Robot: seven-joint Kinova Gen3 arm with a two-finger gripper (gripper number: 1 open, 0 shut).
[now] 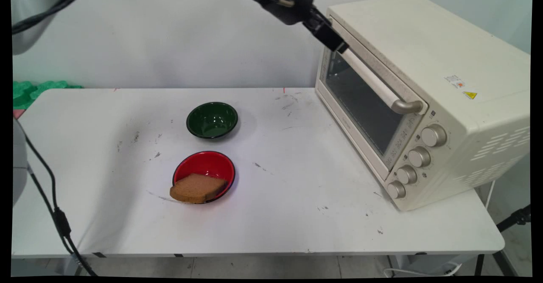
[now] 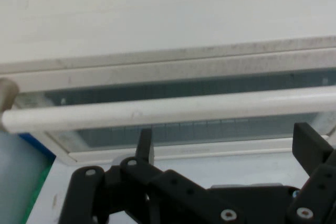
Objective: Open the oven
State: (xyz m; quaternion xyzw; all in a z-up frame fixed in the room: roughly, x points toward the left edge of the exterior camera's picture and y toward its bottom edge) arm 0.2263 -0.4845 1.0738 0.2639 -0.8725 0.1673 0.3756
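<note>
toaster oven (image 1: 428,100) sits on the table's (image 1: 106,215) right side, door shut and facing left-near, its bar handle (image 1: 373,81) running far-to-near; gripper (image 1: 336,44) at the handle's far end with fingers (image 2: 310,142) spread, not clamping, arm cut off at top edge

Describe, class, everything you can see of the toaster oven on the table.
The toaster oven is a cream, boxy, metal-looking appliance standing upright on the white table's right side. Its glass door looks shut, with a pale bar handle across its top. Four round knobs run down the front; vent slots and a yellow warning sticker mark the casing. The open gripper is at the handle's far end.
</note>
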